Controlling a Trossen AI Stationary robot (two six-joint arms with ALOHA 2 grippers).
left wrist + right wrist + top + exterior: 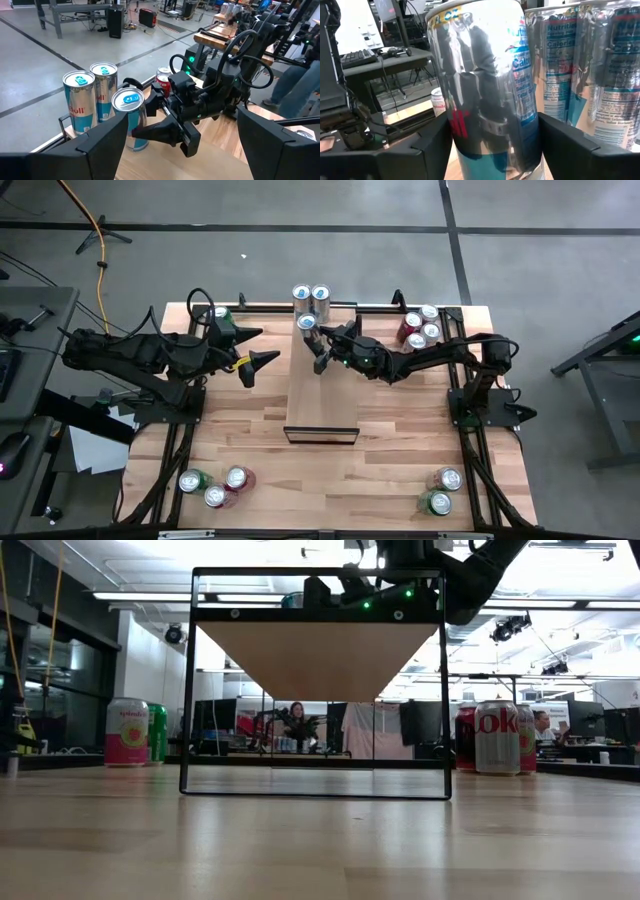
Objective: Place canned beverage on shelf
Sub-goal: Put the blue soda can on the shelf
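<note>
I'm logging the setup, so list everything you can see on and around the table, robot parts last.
Shelf: one, pale wood with thin dark frame, centre of table.
Red Bull cans: three, silver-blue, far end of shelf; two at the back edge, one in front between the right pincer's fingers.
Far-right cans: four, red and silver, far right corner.
Far-left can: one, green, behind left pincer.
Near-left cans: three, green, silver, pink.
Near-right cans: two, silver and green.
Table: one, plank wood.
Left pincer: open, empty, left of shelf.
Right pincer: around the front Red Bull can, grip unclear.
</note>
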